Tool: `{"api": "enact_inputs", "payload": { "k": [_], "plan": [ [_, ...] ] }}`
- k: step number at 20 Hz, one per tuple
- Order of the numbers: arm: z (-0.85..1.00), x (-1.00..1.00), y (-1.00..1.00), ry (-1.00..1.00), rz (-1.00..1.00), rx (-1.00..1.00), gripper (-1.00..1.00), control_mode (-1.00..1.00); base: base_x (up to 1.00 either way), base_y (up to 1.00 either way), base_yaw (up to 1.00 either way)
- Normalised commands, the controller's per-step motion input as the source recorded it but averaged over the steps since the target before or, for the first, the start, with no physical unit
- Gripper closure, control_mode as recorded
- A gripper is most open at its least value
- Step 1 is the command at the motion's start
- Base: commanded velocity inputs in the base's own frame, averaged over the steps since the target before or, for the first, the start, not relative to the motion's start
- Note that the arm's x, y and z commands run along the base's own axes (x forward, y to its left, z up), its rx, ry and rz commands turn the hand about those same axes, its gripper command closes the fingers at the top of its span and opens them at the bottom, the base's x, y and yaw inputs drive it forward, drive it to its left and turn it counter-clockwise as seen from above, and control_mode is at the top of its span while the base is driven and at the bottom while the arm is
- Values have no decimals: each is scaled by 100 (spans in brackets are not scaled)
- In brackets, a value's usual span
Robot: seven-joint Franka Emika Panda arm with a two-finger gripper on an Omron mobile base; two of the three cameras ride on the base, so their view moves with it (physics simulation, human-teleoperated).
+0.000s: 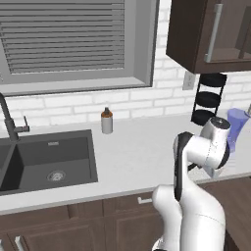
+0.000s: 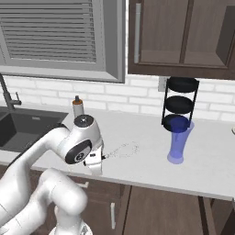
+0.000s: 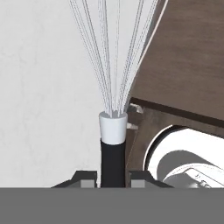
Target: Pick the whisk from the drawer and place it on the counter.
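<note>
In the hand view the whisk (image 3: 113, 131) stands between my fingertips, with its black handle pinched, a white collar above it and thin wires fanning out over the counter (image 3: 43, 87). My gripper (image 3: 113, 176) is shut on the handle. In the right base view the gripper (image 2: 97, 161) hangs at the front edge of the off-white counter (image 2: 142, 167), and the whisk's faint wire loops (image 2: 124, 149) lie low over the worktop. Whether the wires touch the worktop cannot be made out. In the left base view my own arm covers the hand.
A brown-capped grey shaker bottle (image 1: 107, 120) (image 2: 78, 107) stands by the back wall. The dark sink (image 1: 44, 157) lies to the left. A blue glass (image 2: 178, 142) and a black tiered rack (image 2: 180, 103) stand to the right. Dark brown cabinet fronts (image 3: 183, 57) run below the counter edge.
</note>
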Motion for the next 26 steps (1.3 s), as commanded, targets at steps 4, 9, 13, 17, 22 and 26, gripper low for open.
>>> {"api": "enact_inputs", "payload": {
  "k": [4,9,13,17,22,26],
  "plan": [
    [1,68,32,23,0,0,100,-100,0,0,0],
    [-11,86,0,2,0,0,100,-100,0,0,0],
    [-28,87,-16,0,0,1,100,-100,0,0,0],
    [-58,74,-7,0,0,0,-100,-100,0,0,0],
    [-6,7,0,-4,0,-1,-100,-100,0,0,0],
    [55,-14,-3,-1,0,3,-100,-100,0,0,0]
  ]
}}
